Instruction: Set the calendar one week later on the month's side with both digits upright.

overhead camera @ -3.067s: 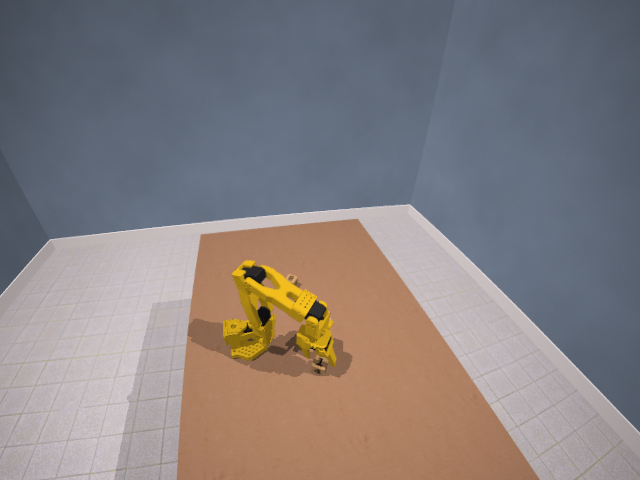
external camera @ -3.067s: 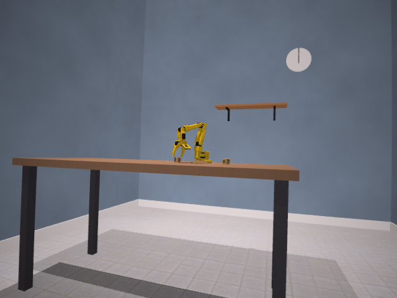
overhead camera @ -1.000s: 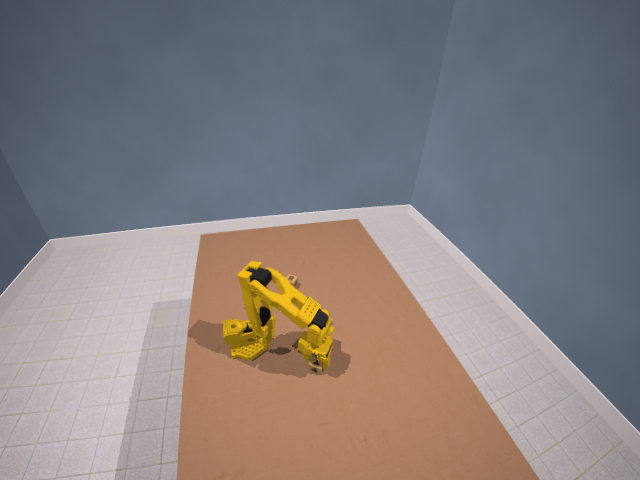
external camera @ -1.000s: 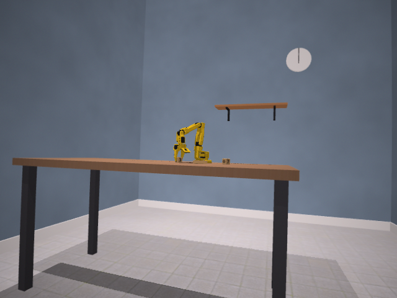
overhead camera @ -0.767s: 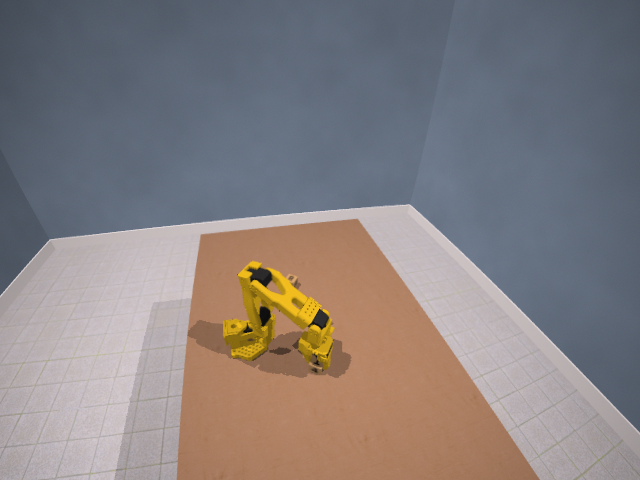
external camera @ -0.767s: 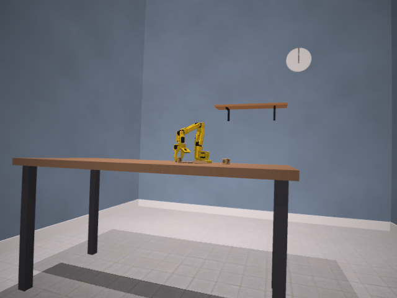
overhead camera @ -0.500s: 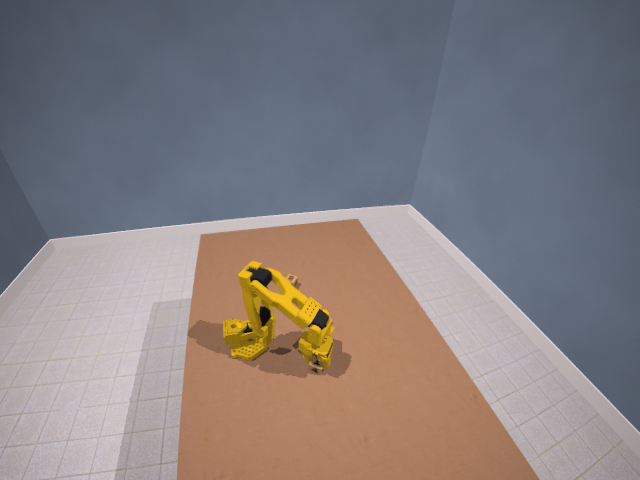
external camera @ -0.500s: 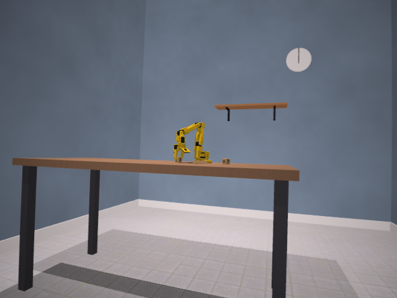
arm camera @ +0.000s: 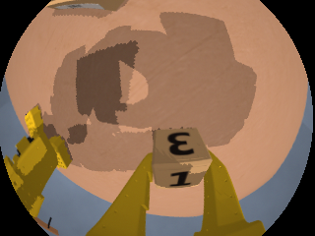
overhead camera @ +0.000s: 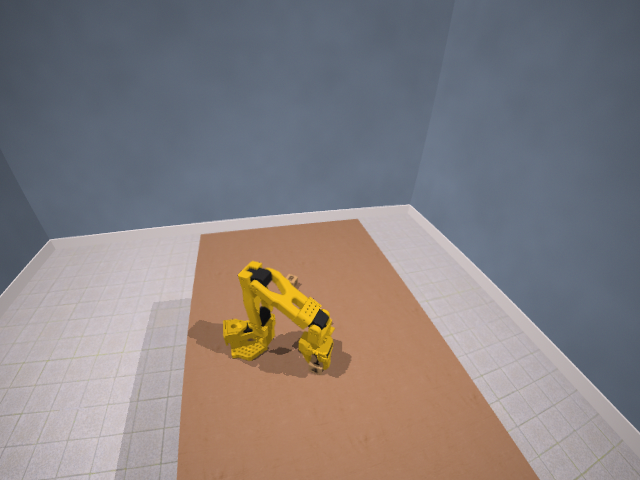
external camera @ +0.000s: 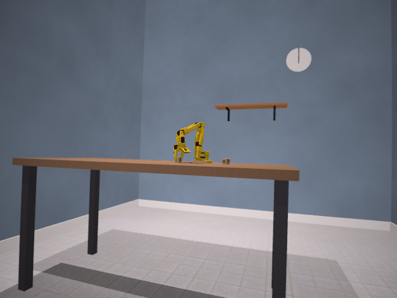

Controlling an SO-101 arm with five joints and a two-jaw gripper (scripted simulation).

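A wooden cube [overhead camera: 315, 367] [external camera: 180, 159] [arm camera: 180, 138] is between the two jaws of my gripper [arm camera: 181, 157], which is shut on it. In the wrist view one face shows a 3, turned upside down, and the face below it shows a 1. The cube is at table height. A second wooden cube [overhead camera: 292, 279] [external camera: 226, 161] stands on the table away from the gripper, showing a 0 and a 7 in the exterior view. The tray [external camera: 200, 162] [arm camera: 114, 5] lies low on the table, cut off at the top of the wrist view and hidden by the arm in the top view.
The yellow arm's base [overhead camera: 249, 351] [external camera: 203, 156] stands on the brown table top [overhead camera: 361, 428], and it also shows at the left of the wrist view. In the exterior view the tray lies between the two cubes, in front of the base. A shelf and a clock hang on the wall.
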